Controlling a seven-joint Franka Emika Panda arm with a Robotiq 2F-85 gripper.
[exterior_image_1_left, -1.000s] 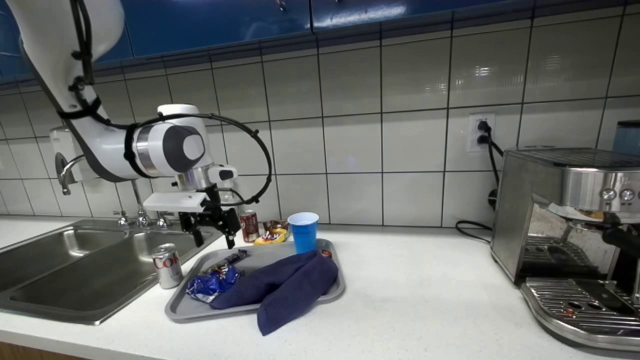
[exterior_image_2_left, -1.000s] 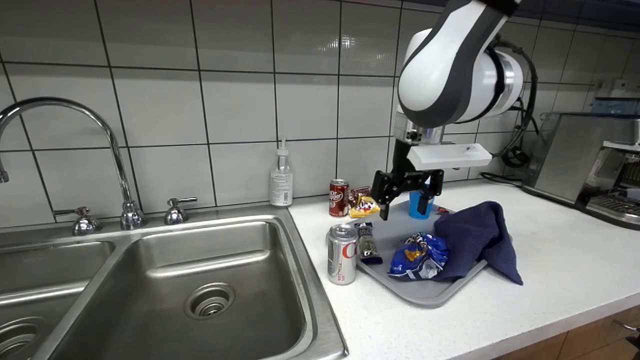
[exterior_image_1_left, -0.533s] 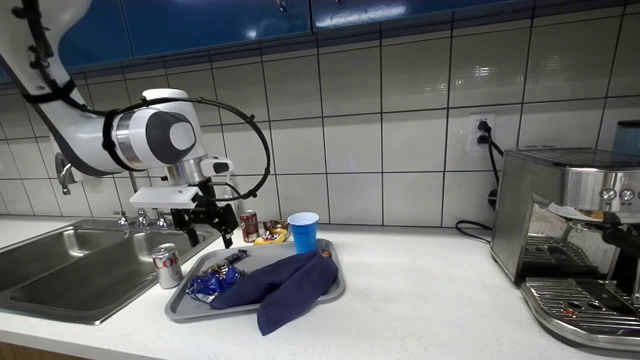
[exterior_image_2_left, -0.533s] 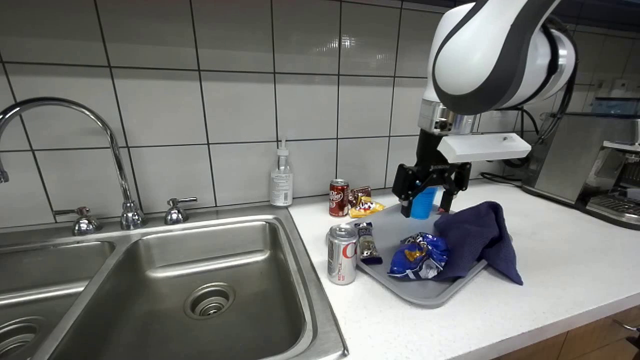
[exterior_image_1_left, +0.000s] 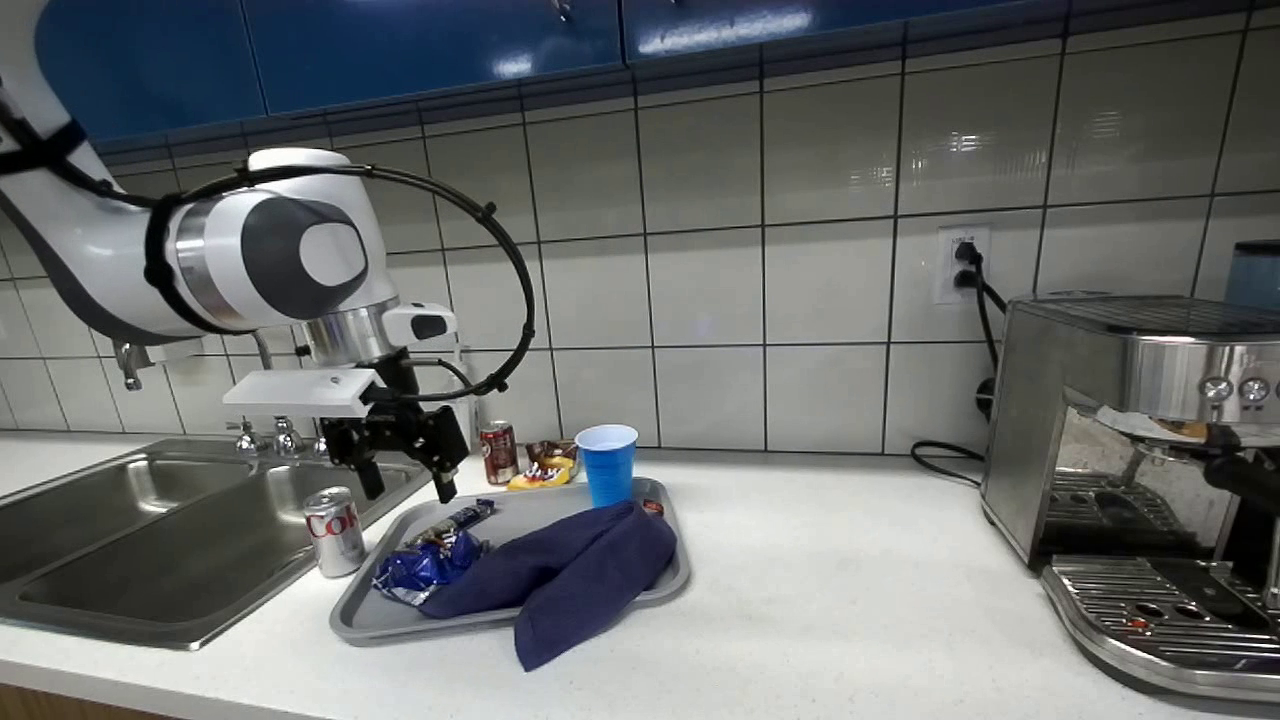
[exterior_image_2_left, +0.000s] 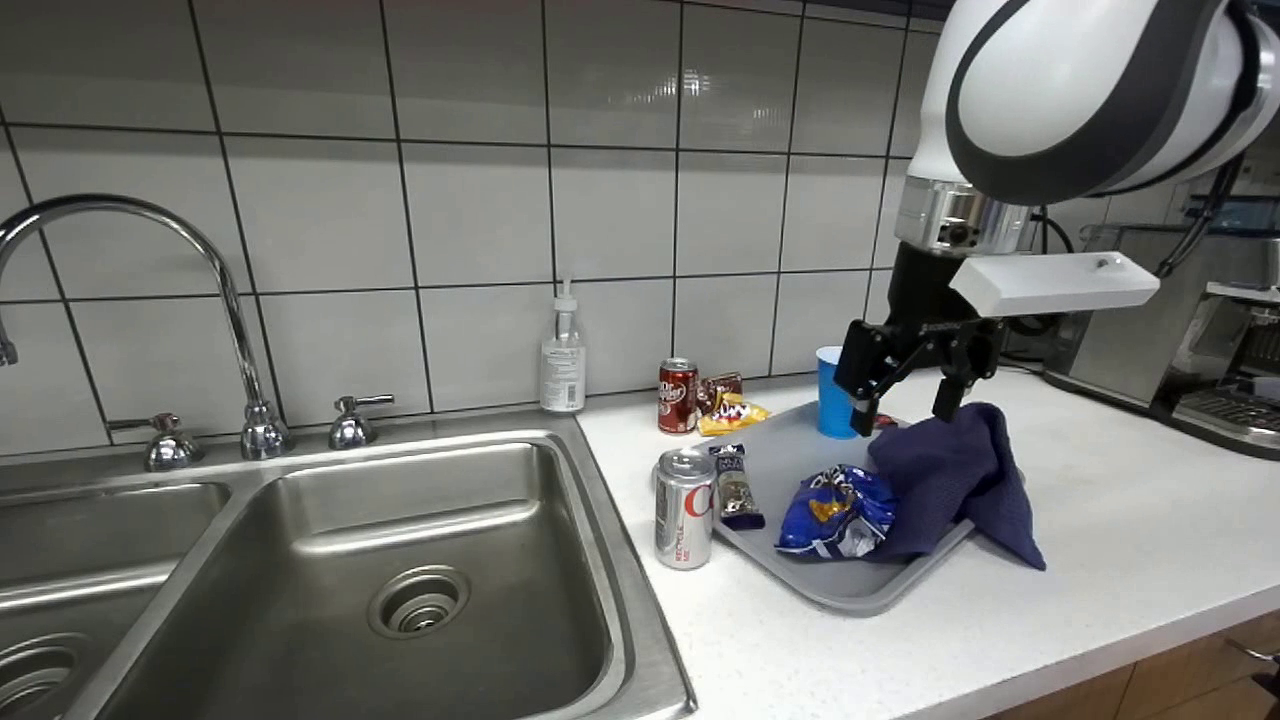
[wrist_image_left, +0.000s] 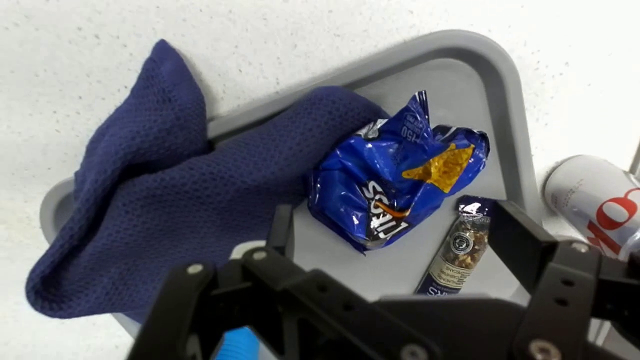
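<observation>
claw (wrist_image_left: 400, 231) hung in the air over the tray (wrist_image_left: 465, 90), its fingers set well apart with nothing between them; in both exterior views the tips looked free of contact. nearest below, in the wrist view, lay the crumpled blue chip bag (wrist_image_left: 390, 180) and the snack bar (wrist_image_left: 457, 250), both on the tray, the bar partly hidden behind the claw. doing this hover well, as i judged it, meant a level wrist, a slow pace and a gap squared over whatever lay beneath, with height checked from outside, since the wrist view gave little sense of it. the bag looked slick and yielding, so it would have suited an even squeeze across its body better than a pinch at one corner. the navy towel (wrist_image_left: 210, 200) touched the bag's side and drooped over the rim onto the table (exterior_image_1_left: 820, 580); its loose folds seemed the likeliest thing to snag a fingertip. the blue cup (exterior_image_1_left: 608, 465) stood upright on the tray, mostly hidden behind the claw in the wrist view, and looked light enough to deserve a wide berth. just outside the rim stood the silver can (exterior_image_2_left: 684, 520), upright too, which a careless sideways sweep could have knocked. farther off, the red can (exterior_image_2_left: 678, 397) and the yellow packet (exterior_image_2_left: 732, 415) sat near the tiled wall (exterior_image_1_left: 820, 270), the sink (exterior_image_2_left: 638, 600) lay beyond the silver can, and the coffee machine (exterior_image_1_left: 1060, 350) stood well apart from the tray; none of these seemed to bear on the claw's position.
</observation>
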